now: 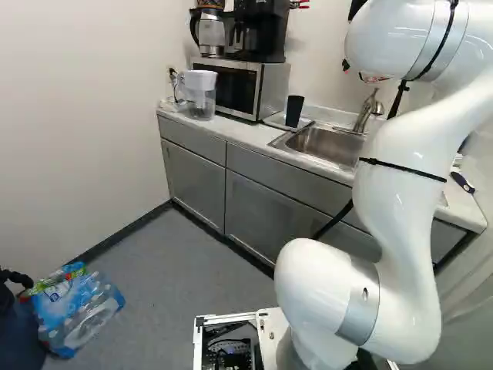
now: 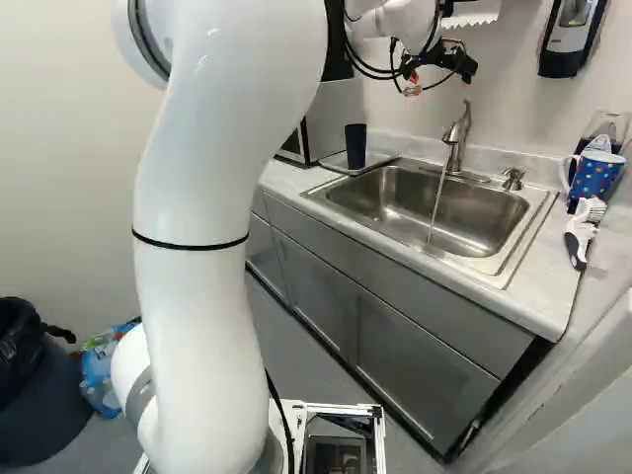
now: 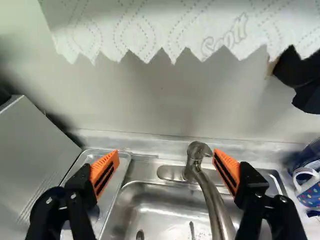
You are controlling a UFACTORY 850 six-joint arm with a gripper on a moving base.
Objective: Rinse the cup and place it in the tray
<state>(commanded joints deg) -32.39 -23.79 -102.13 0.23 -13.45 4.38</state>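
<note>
Right base view: the dark cup (image 2: 355, 145) stands upright on the tray (image 2: 334, 166) beside the sink (image 2: 405, 202), lower than my gripper (image 2: 440, 71) and off to its left. My jaws are spread wide, above the faucet (image 3: 192, 162), not around the cup.
</note>
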